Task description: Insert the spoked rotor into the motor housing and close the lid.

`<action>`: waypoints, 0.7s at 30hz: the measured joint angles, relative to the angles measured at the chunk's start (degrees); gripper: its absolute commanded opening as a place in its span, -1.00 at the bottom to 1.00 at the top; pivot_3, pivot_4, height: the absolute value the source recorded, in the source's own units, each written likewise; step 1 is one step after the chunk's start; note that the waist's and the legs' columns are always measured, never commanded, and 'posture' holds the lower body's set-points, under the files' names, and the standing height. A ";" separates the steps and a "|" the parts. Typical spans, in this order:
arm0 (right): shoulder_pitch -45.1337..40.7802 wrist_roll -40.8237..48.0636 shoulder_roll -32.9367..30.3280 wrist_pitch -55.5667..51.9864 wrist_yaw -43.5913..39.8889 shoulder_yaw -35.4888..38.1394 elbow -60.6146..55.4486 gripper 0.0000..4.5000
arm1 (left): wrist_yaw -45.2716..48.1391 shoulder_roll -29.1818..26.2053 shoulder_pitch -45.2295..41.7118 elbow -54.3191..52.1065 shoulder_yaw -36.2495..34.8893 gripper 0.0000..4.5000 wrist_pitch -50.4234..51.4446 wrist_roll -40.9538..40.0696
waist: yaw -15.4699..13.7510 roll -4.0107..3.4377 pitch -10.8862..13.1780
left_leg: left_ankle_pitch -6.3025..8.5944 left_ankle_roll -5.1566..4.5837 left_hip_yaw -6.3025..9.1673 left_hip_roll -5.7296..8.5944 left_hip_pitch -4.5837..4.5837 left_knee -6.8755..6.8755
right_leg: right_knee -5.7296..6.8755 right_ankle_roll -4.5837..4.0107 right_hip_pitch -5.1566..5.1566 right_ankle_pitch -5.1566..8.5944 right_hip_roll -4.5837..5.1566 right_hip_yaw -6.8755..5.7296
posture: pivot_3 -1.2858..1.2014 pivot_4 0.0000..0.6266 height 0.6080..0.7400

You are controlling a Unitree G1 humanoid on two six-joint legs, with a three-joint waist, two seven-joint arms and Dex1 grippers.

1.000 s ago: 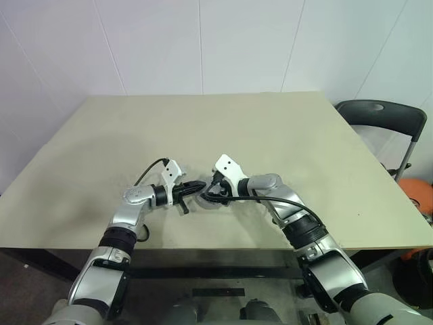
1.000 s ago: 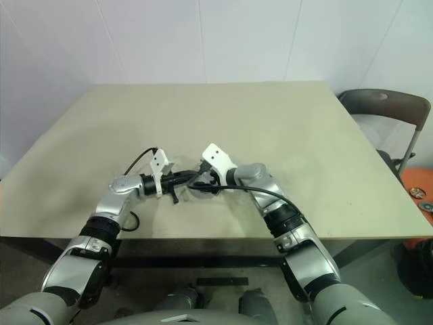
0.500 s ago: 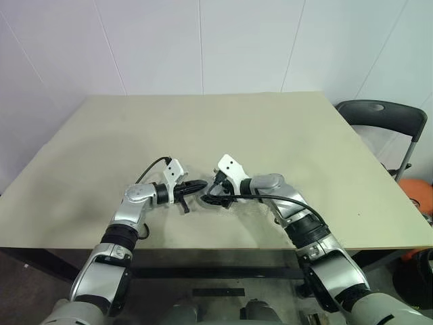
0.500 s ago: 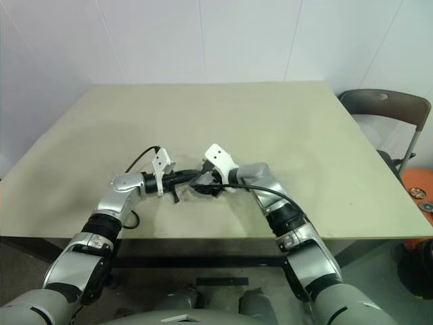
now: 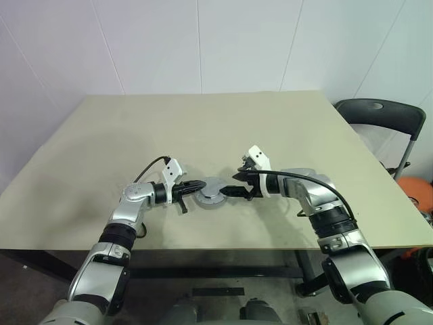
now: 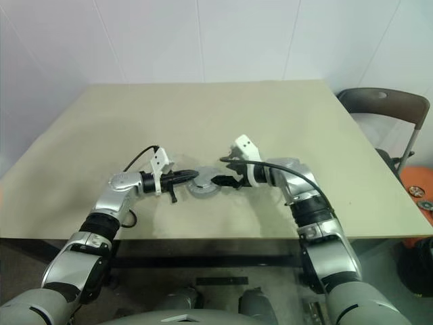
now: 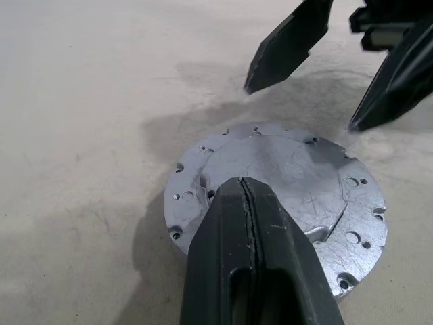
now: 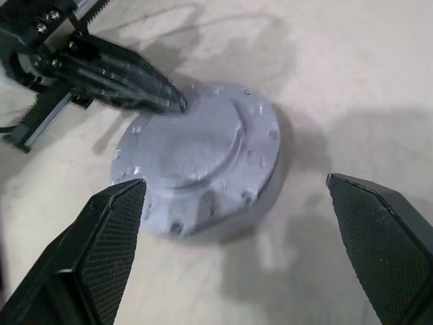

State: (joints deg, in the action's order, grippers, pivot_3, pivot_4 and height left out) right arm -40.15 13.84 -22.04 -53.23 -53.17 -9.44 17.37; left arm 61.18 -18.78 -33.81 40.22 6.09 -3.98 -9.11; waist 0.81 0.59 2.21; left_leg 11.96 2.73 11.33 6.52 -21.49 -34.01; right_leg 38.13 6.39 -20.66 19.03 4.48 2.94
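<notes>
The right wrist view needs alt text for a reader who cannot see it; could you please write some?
A round grey lid lies grey face up on the beige table, framed by the right hand's wide-open black fingers. The shut left hand rests its tip on the lid's far edge.

A dull grey metal lid (image 8: 199,159), dotted around its rim with small dark screw holes, sits on a plain pale beige desk (image 5: 284,128). Both the left claw (image 5: 201,184) and the right claw (image 5: 230,192) are black, with fine cross-hatched pads (image 8: 108,237).
</notes>
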 measured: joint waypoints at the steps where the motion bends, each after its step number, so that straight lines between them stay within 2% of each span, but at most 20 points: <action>1: -0.23 0.51 -0.52 -2.95 0.08 0.08 0.01 0.99 | 0.03 -0.04 0.00 -0.03 0.00 -1.00 -0.01 0.08 | -0.02 0.00 0.00 | 0.00 0.00 0.00 0.00 0.00 0.00 | 0.00 0.00 0.00 0.00 0.00 0.00 | 0.03 -1.00 1.00; 5: -0.59 2.84 -0.91 -13.64 1.60 1.11 0.25 0.99 | 0.16 -0.19 0.00 -0.32 0.02 -1.00 -0.03 0.43 | -0.03 0.00 0.00 | 0.00 0.00 -0.01 0.00 -0.03 0.00 | 0.00 0.00 -0.03 0.00 0.01 0.00 | 0.03 -1.00 1.00; 9: -1.74 3.87 1.72 -20.66 6.33 3.99 1.52 0.99 | 0.19 -0.30 0.03 -0.49 0.01 -1.00 -0.04 0.74 | 0.03 0.00 0.00 | 0.00 0.00 -0.01 -0.01 -0.02 0.00 | 0.01 0.00 -0.04 0.00 0.01 0.01 | 0.03 -1.00 1.00; 15: -5.15 3.94 8.39 -26.44 16.54 12.35 5.76 0.99 | 0.17 -0.39 0.12 -0.63 -0.03 -1.00 -0.02 1.08 | 0.20 0.02 -0.02 | 0.00 0.00 -0.01 -0.03 0.05 -0.02 | 0.06 -0.01 0.00 -0.01 -0.02 0.02 | 0.03 -1.00 1.00; 21: -6.66 4.92 11.15 -28.78 21.43 17.54 8.29 0.99 | 0.22 -0.61 0.29 -0.95 -0.03 -1.00 -0.02 1.18 | 0.36 0.02 -0.03 | 0.00 0.00 -0.02 -0.04 0.06 -0.03 | 0.08 -0.01 0.00 -0.01 -0.03 0.03 | 0.03 -1.00 1.00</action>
State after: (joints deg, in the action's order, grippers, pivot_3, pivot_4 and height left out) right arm -46.82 18.76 -10.89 -82.01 -31.73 8.10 25.67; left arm 61.40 -19.39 -33.52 39.26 6.06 -4.01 -7.94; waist 1.17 0.61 2.17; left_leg 11.96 2.73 11.31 6.49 -21.43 -34.03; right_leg 38.20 6.38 -20.66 19.03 4.45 2.97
